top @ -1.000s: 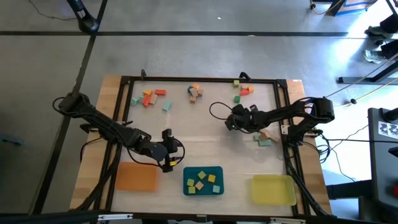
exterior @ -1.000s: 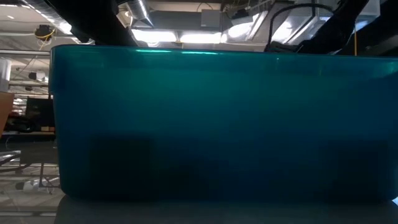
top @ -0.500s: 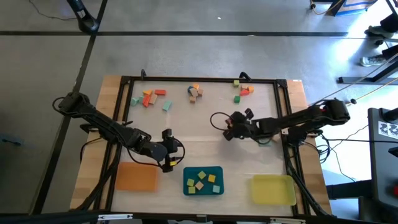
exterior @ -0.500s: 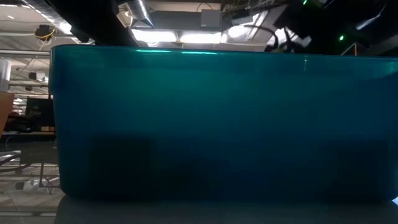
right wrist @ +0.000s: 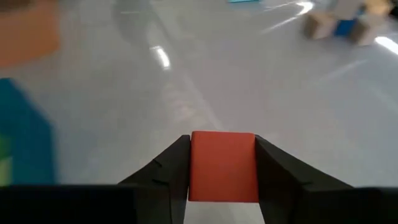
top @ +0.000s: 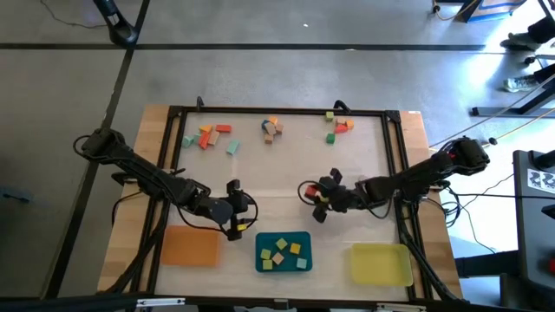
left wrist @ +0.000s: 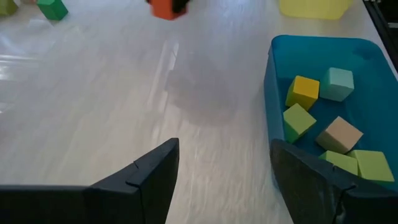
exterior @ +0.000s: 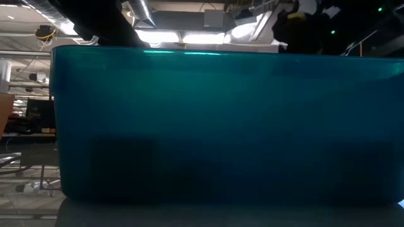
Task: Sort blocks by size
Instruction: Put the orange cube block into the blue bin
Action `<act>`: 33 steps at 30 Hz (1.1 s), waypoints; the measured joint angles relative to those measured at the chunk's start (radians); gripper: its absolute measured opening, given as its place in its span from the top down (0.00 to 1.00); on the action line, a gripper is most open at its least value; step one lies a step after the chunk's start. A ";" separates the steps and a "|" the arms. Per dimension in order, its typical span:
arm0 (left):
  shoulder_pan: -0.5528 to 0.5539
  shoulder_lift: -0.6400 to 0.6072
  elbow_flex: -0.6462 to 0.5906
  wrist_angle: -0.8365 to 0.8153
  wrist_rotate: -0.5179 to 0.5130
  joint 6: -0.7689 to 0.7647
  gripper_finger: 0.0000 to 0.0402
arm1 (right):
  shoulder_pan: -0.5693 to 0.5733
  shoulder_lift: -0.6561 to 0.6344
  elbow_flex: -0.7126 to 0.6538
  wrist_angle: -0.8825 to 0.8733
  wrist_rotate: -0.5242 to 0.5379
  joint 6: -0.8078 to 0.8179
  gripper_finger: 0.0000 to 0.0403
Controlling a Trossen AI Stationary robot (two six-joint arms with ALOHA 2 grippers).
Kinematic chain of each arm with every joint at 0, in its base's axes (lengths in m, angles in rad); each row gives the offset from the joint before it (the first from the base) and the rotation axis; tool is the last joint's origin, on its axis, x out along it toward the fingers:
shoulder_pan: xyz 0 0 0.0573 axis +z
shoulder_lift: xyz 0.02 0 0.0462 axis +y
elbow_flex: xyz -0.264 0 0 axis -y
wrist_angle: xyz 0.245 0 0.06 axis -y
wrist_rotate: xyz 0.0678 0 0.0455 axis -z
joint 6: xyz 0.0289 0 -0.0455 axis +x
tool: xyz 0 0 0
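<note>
My right gripper [right wrist: 222, 155] is shut on a small red block [right wrist: 222, 165] above the middle of the table [top: 269, 186], a little beyond the teal tray [top: 284, 251]. The same block [left wrist: 165, 7] also appears in the left wrist view. My left gripper [left wrist: 224, 155] stands open with nothing between its fingers, over bare table left of the teal tray's far left corner [left wrist: 273, 46]. Several yellow, green, mint and tan blocks [left wrist: 323, 124] lie in that tray. More loose blocks [top: 208, 134] lie along the far edge. My right gripper pinches the red block by two opposite side faces [right wrist: 193, 163] between its two fingers. The fingers slant down. The block sits square between them, one face toward the camera, lifted clear of the table.
An orange tray [top: 189, 246] sits at the near left and a yellow tray [top: 381, 263] at the near right, either side of the teal tray. Block clusters lie at the far middle [top: 272, 127] and far right [top: 338, 124]. The teal tray's wall [exterior: 221, 126] fills the low view.
My right gripper has swung toward the table's near edge and the teal tray, rising a little and tipping from steeply down toward level. It stays shut on the red block, which travels with it clear of the table.
</note>
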 joint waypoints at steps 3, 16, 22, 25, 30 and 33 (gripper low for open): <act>0.000 0.000 0.000 0.000 0.000 0.000 0.41 | 0.029 0.000 0.000 0.033 -0.068 0.000 0.66; 0.000 0.000 0.000 0.015 0.000 0.018 0.41 | 0.137 0.088 -0.001 0.268 -0.312 -0.088 0.65; 0.000 0.000 0.000 0.021 0.000 0.026 0.41 | 0.144 0.190 0.000 0.424 -0.428 -0.126 0.61; 0.000 0.000 0.000 0.022 0.000 0.023 0.41 | 0.144 0.239 0.000 0.478 -0.440 -0.104 0.60; 0.000 0.000 0.000 0.021 0.000 0.023 0.41 | 0.144 0.279 0.000 0.520 -0.444 -0.094 0.55; 0.000 0.000 0.000 0.022 0.000 0.026 0.41 | 0.144 0.279 0.000 0.524 -0.444 -0.091 0.50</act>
